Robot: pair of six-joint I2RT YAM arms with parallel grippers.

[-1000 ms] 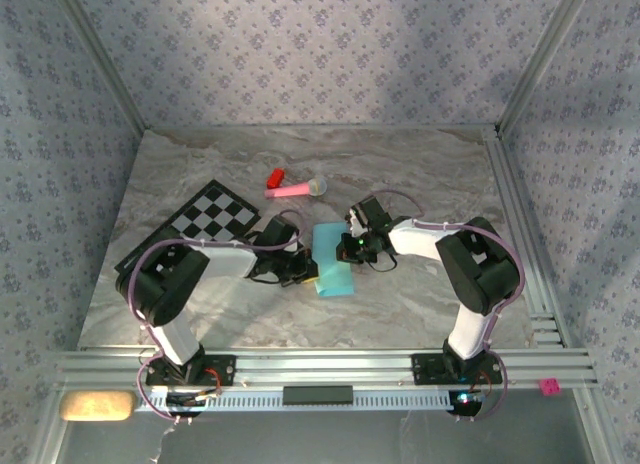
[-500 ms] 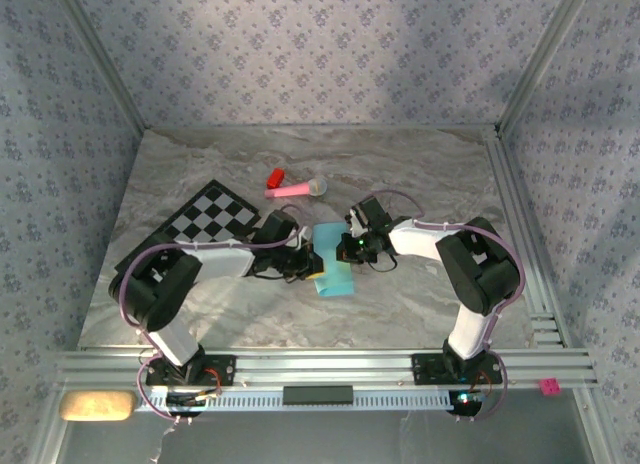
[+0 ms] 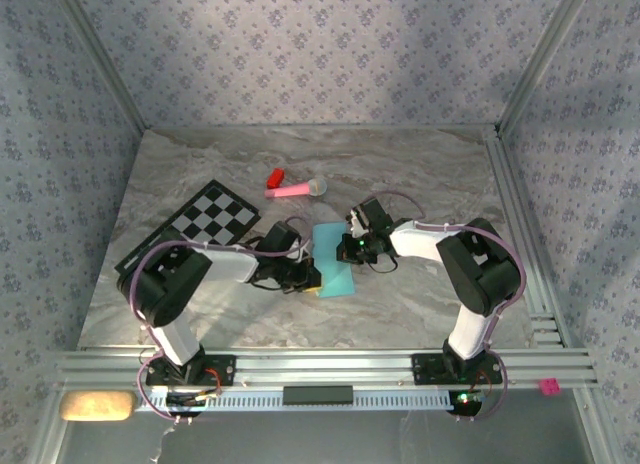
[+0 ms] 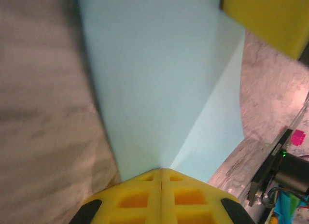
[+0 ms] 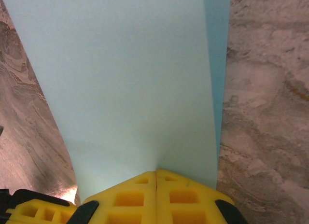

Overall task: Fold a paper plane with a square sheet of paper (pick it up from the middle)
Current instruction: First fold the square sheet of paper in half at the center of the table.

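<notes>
The square sheet of paper (image 3: 336, 264) is light blue and lies folded into an upright rectangle on the marble table, between the two arms. My left gripper (image 3: 310, 275) is shut on its lower left edge. In the left wrist view the yellow fingertips (image 4: 161, 169) meet on the sheet (image 4: 159, 79), and a diagonal crease runs away from them. My right gripper (image 3: 349, 250) is shut on the sheet's right edge. Its fingertips (image 5: 156, 172) pinch the flat paper (image 5: 130, 79). A paper plane is out of view.
A black-and-white checkered mat (image 3: 195, 229) lies behind the left arm. A pink stick toy (image 3: 295, 189) and a small red block (image 3: 274, 176) sit behind the paper. Aluminium rails run along the right side (image 3: 520, 234) and the near edge (image 3: 320, 364).
The left gripper has shifted a little toward the near edge along the sheet's left side. The paper's visible outline is about as long as before. The right arm has held still.
</notes>
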